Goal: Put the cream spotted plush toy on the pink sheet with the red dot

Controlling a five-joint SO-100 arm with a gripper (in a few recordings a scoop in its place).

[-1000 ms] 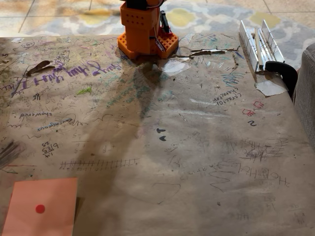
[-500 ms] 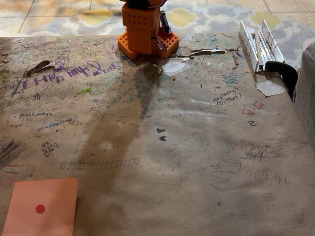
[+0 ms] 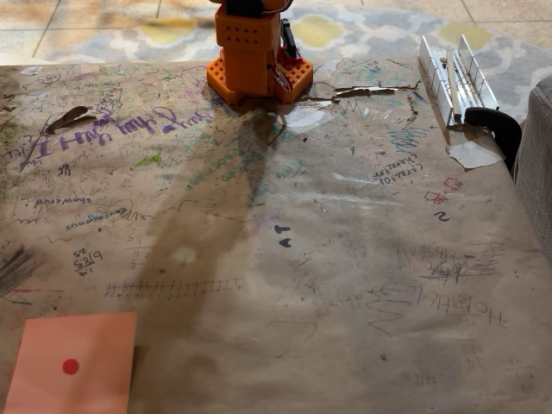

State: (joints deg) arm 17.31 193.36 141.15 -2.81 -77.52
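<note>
Well away from the orange arm base [image 3: 256,53] at the table's far edge, the pink sheet with the red dot [image 3: 73,362] lies flat and bare, seemingly awaiting a plush; the gripper's state I cannot tell.

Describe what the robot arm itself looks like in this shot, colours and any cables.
In the fixed view the arm's base is bright orange plastic: a blocky, boxy housing dotted with small holes, sitting on a wider, flat orange foot at the far edge of the table. Thin dark cables run down its right side. The top edge crops the rest, claw included.
</note>
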